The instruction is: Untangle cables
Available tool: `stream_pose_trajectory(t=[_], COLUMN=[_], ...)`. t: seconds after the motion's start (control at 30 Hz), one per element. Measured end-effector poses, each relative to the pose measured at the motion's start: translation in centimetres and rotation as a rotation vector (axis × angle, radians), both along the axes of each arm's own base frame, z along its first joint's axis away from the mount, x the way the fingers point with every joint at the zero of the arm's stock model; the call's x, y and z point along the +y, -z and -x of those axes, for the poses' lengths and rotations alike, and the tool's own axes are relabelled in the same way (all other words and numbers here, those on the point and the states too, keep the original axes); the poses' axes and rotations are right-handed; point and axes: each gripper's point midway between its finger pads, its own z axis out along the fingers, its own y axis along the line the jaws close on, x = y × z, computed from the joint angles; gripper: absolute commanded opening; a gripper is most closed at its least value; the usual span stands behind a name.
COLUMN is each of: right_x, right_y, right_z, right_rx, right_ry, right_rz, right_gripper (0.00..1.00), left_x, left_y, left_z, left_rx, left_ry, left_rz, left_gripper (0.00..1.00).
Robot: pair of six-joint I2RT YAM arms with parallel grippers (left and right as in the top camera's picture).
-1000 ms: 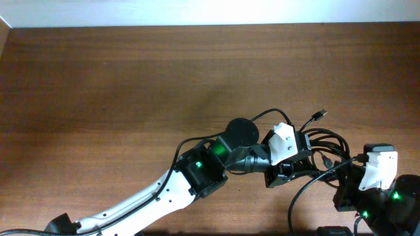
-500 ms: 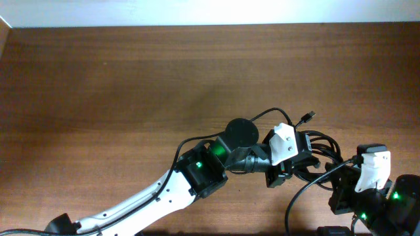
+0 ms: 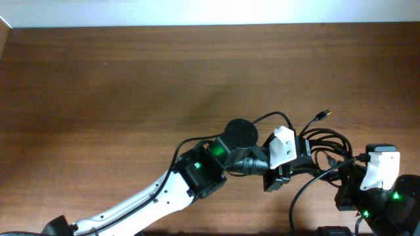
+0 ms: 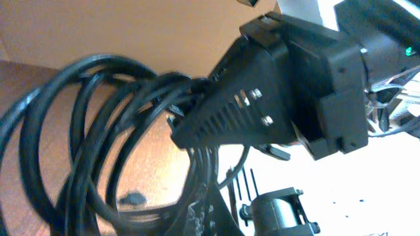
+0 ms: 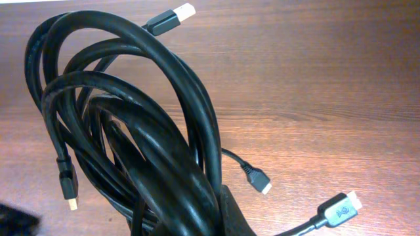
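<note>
Found the cables point(image 5: 151, 170) bunched in one looped coil at the near right of the surface point(image 3: 118, 85), strung between the two arms.

Logged the left pincer point(image 4: 193, 154) as clenched on the coil's left side. From the left wrist, appears to bite a crossing of several strands rather than one cord.

Logged the right pincer point(image 5: 222, 217) as clenched too, gripping the base of the bundle, with loops rising out of it in the right wrist view.

Noted free ends there: a gold-tipped plug point(image 5: 172, 18) at the top, a small plug point(image 5: 68, 194) dangling at left, a flat plug point(image 5: 341, 208) hanging in the air at lower right. Could not tell which plug belongs to which loop.

Step in hand, as judged: drawing the coil apart between two grips. Early in the task; no cord separated yet.

To do it well:
- Pull apart slowly and low over the surface, watching for loops that cinch instead of sliding.
- On any tightening, stop and slacken rather than haul.
- Prefer letting go with one side and regripping a single cord just beside a free plug, then feeding that end back out through the loops.
- Keep clear of the arms' own thicker wiring.

Risk: with both grips on several strands, likely only stretches the bundle.
</note>
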Motion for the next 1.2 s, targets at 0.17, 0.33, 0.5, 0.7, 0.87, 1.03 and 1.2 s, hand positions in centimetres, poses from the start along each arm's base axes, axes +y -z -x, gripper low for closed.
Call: stream_pose_trajectory(t=[0.17, 0.33, 0.5, 0.7, 0.87, 1.03, 1.2], right_x=[-0.5, -0.5, -0.3, -0.2, 0.1, 1.0, 1.7], right_y=[0.0, 0.0, 0.0, 0.0, -0.1, -0.2, -0.5], right_z=[0.0, -0.1, -0.1, -0.1, 0.0, 0.0, -0.1], right_rx=[0.000, -0.003, -0.003, -0.003, -0.003, -0.008, -0.018], right_ry=[0.024, 0.023, 0.015, 0.011, -0.002, -0.047, -0.078], right_rz=[0.018, 0.018, 0.010, 0.008, -0.003, -0.037, -0.061], right_gripper=[0.04, 0.08, 0.08, 0.08, 0.08, 0.08, 0.08], left_x=[0.9, 0.9, 0.9, 0.7, 0.7, 0.7, 0.6], left_y=[1.1, 1.2, 1.0, 0.3, 0.1, 0.1, 0.0], left_z=[-1.4, -2.3, -2.5, -2.8, -2.8, -2.8, -2.8], left_rx=[0.030, 0.034, 0.024, 0.009, 0.003, 0.002, -0.001], left_ry=[-0.116, -0.174, -0.187, -0.196, -0.196, -0.196, -0.197], left_rz=[-0.074, -0.081, -0.071, -0.045, -0.035, -0.035, -0.031], left_gripper=[0.60, 0.77, 0.72, 0.77, 0.77, 0.77, 0.67])
